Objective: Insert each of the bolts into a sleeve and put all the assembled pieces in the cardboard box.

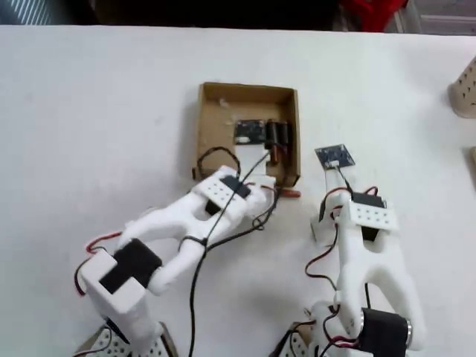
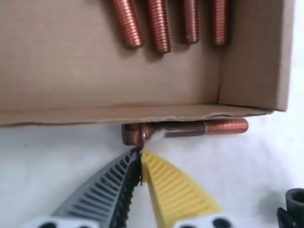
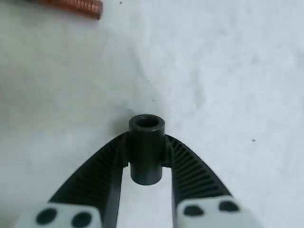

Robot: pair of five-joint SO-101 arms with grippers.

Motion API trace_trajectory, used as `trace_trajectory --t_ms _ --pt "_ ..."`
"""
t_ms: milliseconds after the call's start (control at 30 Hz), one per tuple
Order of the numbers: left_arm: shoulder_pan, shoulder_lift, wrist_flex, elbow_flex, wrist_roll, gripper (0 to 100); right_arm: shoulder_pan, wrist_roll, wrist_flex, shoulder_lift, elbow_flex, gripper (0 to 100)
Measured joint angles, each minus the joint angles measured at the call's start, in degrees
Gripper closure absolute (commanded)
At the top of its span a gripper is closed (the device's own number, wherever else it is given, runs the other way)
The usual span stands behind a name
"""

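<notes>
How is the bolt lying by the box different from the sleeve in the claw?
The bolt is copper-coloured and threaded; the sleeve is black and smooth. The bolt lies flat on the table alongside the cardboard box; the sleeve is pinched in the right claw. Both are round and outside the box.

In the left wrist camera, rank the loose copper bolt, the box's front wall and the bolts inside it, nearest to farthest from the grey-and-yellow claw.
1. Loose bolt, on the table at the left gripper tips.
2. Cardboard box, its near wall, just behind that bolt.
3. Four bolts inside the box, beyond the wall.
</notes>
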Motion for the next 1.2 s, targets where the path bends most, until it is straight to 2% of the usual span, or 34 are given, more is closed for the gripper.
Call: trace_trajectory --t_ms 133,233,367,600,700,867,933,1067,1200 --pt "1.6 -3.8 -0.2 2.2 0.0 86 0.0 0.0 0.0 0.0 0.0 98.1" --pt "3.3 -8.6 -3.8 5.7 -0.1 76 0.0 0.0 0.0 0.0 0.0 98.1" --pt "3.4 -9.7 -8.0 8.8 2.7 75 0.0 0.0 0.0 0.0 0.0 98.1" --pt "3.5 -7.0 -8.8 7.3 4.4 75 0.0 0.0 0.0 0.0 0.0 98.1" --pt "4.1 -3.7 -8.8 4.7 4.5 80 0.0 0.0 0.0 0.0 0.0 98.1" --pt "8.3 -1.1 -8.8 1.6 4.5 99 0.0 2.0 0.0 0.0 0.0 98.1" --pt "10.0 -1.1 -8.8 0.8 4.5 96 0.1 2.4 0.0 0.0 0.0 98.1" --pt "10.4 -0.4 -8.8 -0.8 1.1 98 -0.1 2.6 0.0 0.0 0.0 98.1" --pt "10.4 -0.4 -13.1 -1.1 -0.1 98 0.1 2.6 0.0 0.0 0.0 98.1"
